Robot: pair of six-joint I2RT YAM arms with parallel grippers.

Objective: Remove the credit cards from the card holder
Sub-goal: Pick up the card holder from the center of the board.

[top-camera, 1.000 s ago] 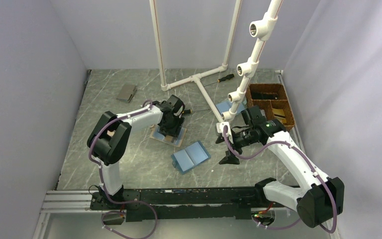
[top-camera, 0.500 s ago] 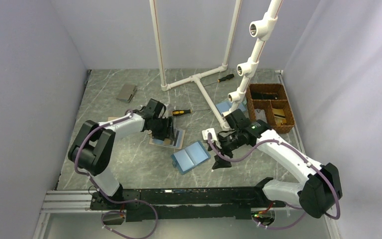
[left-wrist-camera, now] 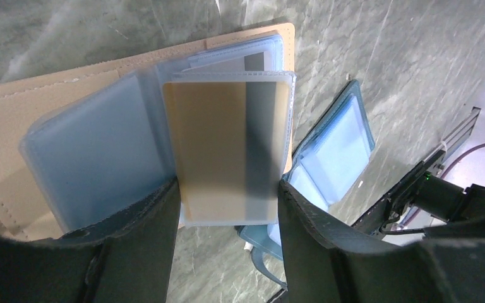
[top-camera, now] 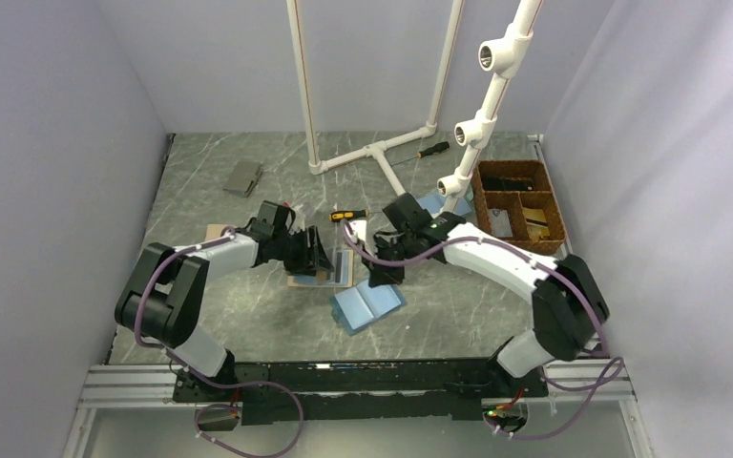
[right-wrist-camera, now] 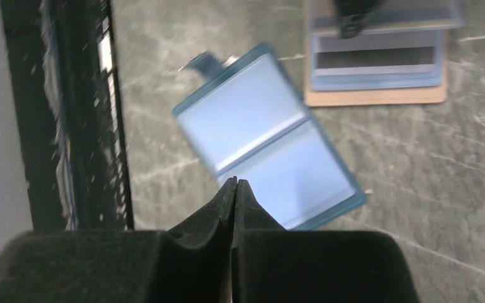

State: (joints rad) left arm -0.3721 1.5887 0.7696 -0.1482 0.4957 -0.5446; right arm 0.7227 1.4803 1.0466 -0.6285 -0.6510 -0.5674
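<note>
The card holder lies open on the table, tan outside with blue-grey sleeves, and its tan edge shows in the left wrist view too. One sleeve with a gold and grey credit card stands between my left gripper's fingers. My left gripper touches both side edges of that card. My right gripper is shut with nothing in it and hangs over the light-blue bifold, just right of the card holder.
The light-blue bifold lies open in front of the holder. A small grey wallet sits back left, a brown divided basket back right. A white pipe frame and two screwdrivers lie behind.
My right arm has swung left from the basket side to above the light-blue bifold, and its jaws have closed. My left gripper has risen a little at the holder.
</note>
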